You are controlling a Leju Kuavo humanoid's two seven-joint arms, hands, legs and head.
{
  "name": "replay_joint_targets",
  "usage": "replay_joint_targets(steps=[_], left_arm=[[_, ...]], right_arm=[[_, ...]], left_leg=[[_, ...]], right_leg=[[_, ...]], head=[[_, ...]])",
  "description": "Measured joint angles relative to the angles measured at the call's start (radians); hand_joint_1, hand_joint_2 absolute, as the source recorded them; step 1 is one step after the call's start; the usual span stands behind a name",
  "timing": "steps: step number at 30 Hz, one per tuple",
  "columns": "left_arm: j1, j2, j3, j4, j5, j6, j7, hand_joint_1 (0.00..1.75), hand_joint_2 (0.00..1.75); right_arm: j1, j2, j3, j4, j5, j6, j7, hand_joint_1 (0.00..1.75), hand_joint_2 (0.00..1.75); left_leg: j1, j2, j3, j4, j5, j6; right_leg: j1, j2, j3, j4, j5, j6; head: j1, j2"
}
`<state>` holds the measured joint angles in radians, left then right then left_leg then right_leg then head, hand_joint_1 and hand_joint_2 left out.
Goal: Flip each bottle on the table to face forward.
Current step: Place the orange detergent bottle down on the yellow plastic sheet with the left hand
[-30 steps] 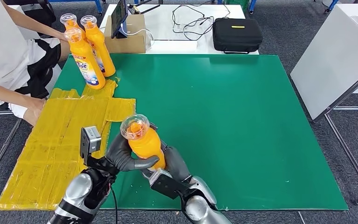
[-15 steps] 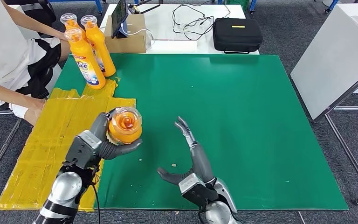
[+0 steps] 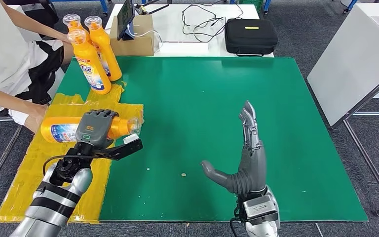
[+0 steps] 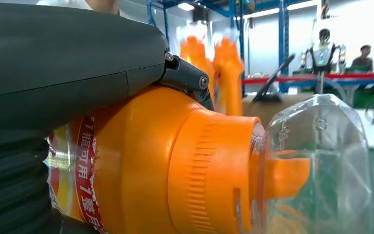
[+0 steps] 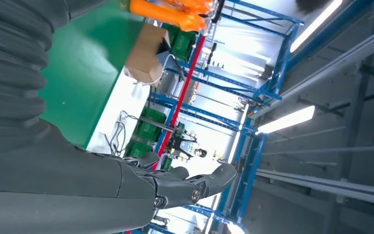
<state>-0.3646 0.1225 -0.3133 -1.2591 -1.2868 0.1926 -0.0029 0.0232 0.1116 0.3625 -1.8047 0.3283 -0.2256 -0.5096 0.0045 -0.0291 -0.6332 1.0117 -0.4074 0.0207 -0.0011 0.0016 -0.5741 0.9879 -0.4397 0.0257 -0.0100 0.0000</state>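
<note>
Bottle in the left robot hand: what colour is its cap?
Orange, under a clear cover, on the bottle; clearest in the left wrist view.

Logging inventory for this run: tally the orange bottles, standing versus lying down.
Standing orange bottles: 3
Lying orange bottle, under the left hand: 1
Total: 4

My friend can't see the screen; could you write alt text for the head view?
The robot's left hand holds an orange bottle lying sideways over yellow sheets on a green table. Its right hand is raised, empty.
</note>
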Motion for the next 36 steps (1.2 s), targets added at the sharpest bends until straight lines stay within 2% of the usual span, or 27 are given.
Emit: replay_joint_targets(steps=[1, 2, 5, 6, 13, 22, 33, 36], left_arm=[[-0.017, -0.002, 0.001, 0.05, 0.01, 0.002, -0.002, 1.75, 1.75], [-0.034, -0.006, 0.004, 0.1, 0.03, 0.001, -0.007, 1.58, 1.75], [-0.06, -0.022, 0.027, 0.21, 0.126, -0.015, -0.042, 0.27, 1.75], [-0.067, -0.03, 0.037, 0.239, 0.163, -0.021, -0.056, 0.0, 1.75], [-0.088, -0.093, 0.14, 0.354, 0.363, -0.011, -0.118, 0.0, 1.75], [-0.095, -0.134, 0.2, 0.386, 0.436, -0.006, -0.142, 0.0, 1.75], [-0.03, -0.158, 0.211, 0.262, 0.496, 0.01, -0.202, 0.0, 1.75], [0.009, -0.167, 0.213, 0.197, 0.553, 0.038, -0.266, 0.0, 1.75]], right_arm=[[-0.001, -0.002, -0.002, -0.007, -0.003, 0.005, 0.0, 0.0, 1.75], [-0.002, -0.003, -0.004, -0.013, -0.007, 0.011, -0.001, 0.0, 1.75], [-0.004, -0.006, -0.005, -0.022, -0.018, 0.027, -0.001, 0.0, 1.75], [-0.004, -0.007, -0.005, -0.022, -0.021, 0.03, -0.001, 0.0, 1.75], [-0.007, -0.007, -0.004, -0.022, -0.022, 0.032, 0.0, 0.0, 1.75], [-0.007, -0.007, -0.004, -0.021, -0.008, 0.028, 0.009, 0.0, 1.75], [0.0, -0.007, -0.009, -0.021, -0.002, 0.032, 0.021, 0.0, 1.75], [0.007, -0.008, -0.012, -0.019, -0.034, 0.076, 0.04, 0.0, 1.75]], left_leg=[[0.0, 0.0, 0.0, 0.0, 0.0, 0.0], [0.0, -0.001, 0.0, 0.0, 0.0, 0.0], [0.0, 0.002, 0.0, 0.0, 0.0, 0.0], [0.0, 0.002, -0.001, 0.0, 0.0, 0.0], [0.0, 0.001, -0.001, 0.0, 0.0, 0.0], [0.0, 0.001, -0.001, 0.0, 0.0, 0.0], [0.0, 0.001, -0.001, 0.0, 0.0, 0.0], [0.0, 0.002, -0.001, 0.0, 0.0, 0.0]], right_leg=[[0.0, 0.0, 0.0, 0.0, 0.0, 0.0], [0.0, 0.0, 0.0, 0.0, 0.0, 0.0], [0.0, 0.002, -0.001, 0.0, 0.001, -0.001], [0.0, 0.002, -0.001, 0.0, 0.001, -0.001], [0.0, 0.002, -0.001, 0.0, 0.001, -0.001], [0.0, 0.002, 0.0, 0.0, 0.001, -0.001], [0.0, 0.002, 0.0, 0.0, 0.001, -0.001], [0.0, 0.002, 0.0, 0.0, 0.001, -0.001]], head=[[0.0, 0.0], [0.0, 0.0], [0.0, 0.0], [0.0, 0.0], [0.0, 0.0], [0.0, 0.0], [0.0, 0.0], [0.0, 0.0]])
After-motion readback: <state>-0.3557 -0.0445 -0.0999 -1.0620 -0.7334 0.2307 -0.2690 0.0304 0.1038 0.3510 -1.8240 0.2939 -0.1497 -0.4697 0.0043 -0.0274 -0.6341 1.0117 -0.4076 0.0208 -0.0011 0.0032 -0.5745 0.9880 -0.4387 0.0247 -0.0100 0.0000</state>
